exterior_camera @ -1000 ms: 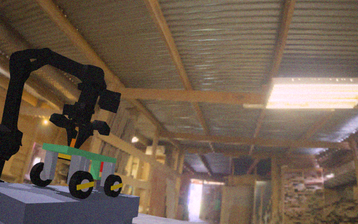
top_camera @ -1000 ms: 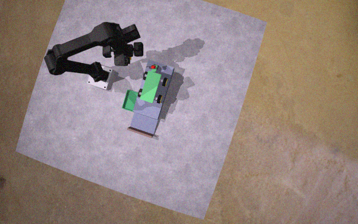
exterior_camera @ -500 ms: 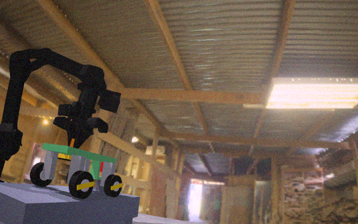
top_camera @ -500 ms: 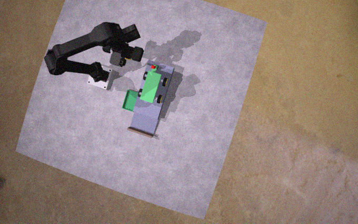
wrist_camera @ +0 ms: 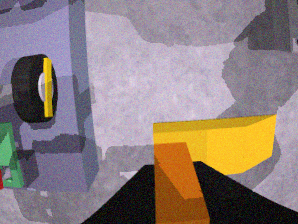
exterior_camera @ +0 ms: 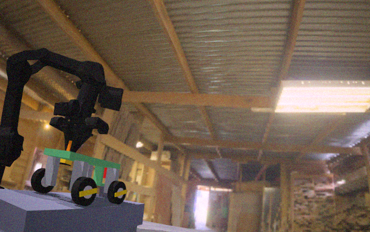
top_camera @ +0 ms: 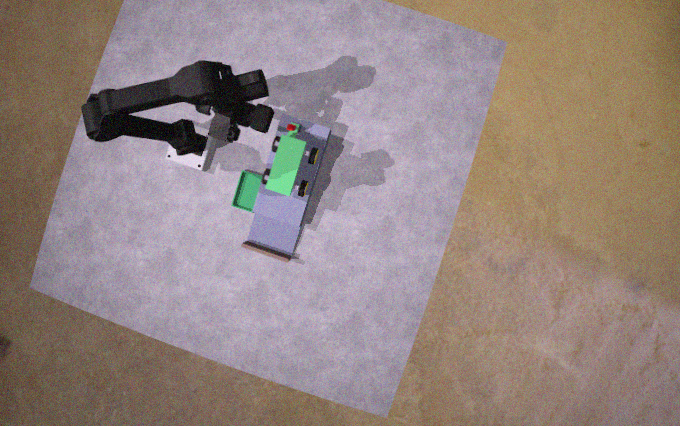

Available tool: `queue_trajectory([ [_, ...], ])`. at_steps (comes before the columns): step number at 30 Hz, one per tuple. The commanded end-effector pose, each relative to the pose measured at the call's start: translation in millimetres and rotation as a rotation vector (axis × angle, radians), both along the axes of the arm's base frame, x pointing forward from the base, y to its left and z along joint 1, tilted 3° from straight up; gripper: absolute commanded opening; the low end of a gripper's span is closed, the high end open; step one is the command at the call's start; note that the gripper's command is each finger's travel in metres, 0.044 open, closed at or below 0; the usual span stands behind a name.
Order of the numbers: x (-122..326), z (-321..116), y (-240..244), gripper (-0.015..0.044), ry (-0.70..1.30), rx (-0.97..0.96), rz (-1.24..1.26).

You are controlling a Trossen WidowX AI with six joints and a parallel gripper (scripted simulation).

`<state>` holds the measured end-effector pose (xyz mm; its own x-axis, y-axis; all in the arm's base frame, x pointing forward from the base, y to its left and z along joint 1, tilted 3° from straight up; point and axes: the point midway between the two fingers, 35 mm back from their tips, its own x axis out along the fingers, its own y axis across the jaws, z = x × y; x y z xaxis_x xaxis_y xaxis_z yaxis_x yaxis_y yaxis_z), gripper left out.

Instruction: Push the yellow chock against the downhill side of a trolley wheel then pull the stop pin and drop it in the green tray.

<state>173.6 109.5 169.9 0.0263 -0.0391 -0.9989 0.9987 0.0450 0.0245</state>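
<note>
Exterior view: the gripper (exterior_camera: 72,149) (wrist_camera: 172,173) grasps the yellow chock (exterior_camera: 66,162) (wrist_camera: 235,147) by its orange handle, off the ramp (top_camera: 281,215) (exterior_camera: 81,218) (wrist_camera: 60,170); chocking remains, then removal of the pin (top_camera: 291,127) (exterior_camera: 104,172) (wrist_camera: 1,179), still at the trolley (top_camera: 287,163) (exterior_camera: 81,158) (wrist_camera: 9,150).
</note>
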Motion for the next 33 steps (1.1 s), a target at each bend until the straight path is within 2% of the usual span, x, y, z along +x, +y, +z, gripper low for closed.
queue_trajectory([
  [1,3,-1,-14,0.0,-0.003,0.0,0.003],
  [33,35,-2,-110,0.0,-0.006,-0.009,0.003],
])
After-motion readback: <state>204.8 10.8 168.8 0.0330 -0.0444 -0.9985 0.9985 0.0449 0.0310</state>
